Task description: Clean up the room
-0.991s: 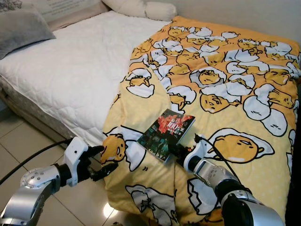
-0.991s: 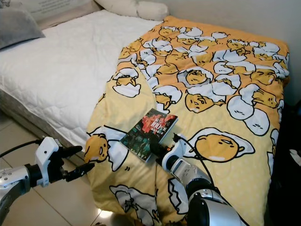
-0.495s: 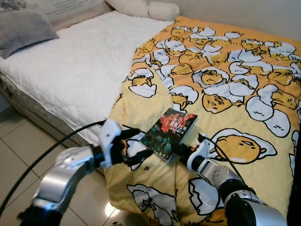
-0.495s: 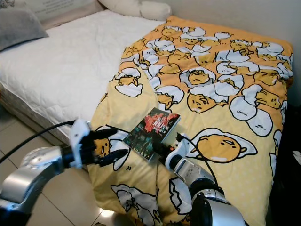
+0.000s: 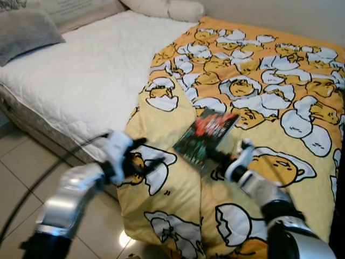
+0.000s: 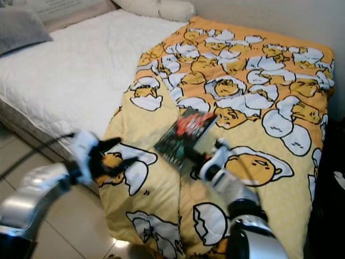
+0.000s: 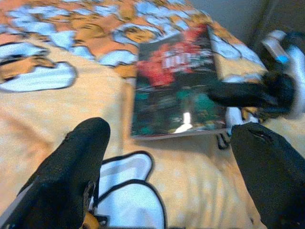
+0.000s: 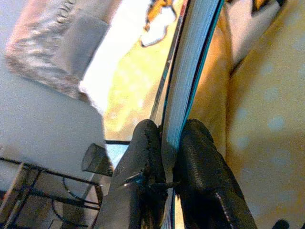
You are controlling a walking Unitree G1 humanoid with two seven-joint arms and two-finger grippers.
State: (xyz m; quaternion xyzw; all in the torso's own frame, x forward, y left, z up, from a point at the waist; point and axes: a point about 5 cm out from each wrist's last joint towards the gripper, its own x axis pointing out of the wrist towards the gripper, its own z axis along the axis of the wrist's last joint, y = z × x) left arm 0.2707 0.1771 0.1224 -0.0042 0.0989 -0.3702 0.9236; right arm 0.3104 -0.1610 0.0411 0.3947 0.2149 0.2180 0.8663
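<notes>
White quilted bed runs from the near left to the far wall, its mattress bare on the left side and covered on the right by a yellow blanket printed with egg figures, whose near edge hangs down toward the floor of pale glossy tiles. A grey pillow lies at the far left corner of the bed and a cream one at its head, against the plain wall.

Held above the blanket near the front edge is a book with a dark cover marked in red and green. Its long axis runs diagonally, from the near end by the right claw up and away toward the far right; the far end with the red print is raised off the blanket, so the book is tilted rather than flat.

The right claw is clamped on the book's near edge, one black finger on each side of the pages, as the right wrist view shows. The left claw hangs over the drooping blanket edge, just left of the book and not touching it, its two fingers spread wide apart and pointing toward the book.
</notes>
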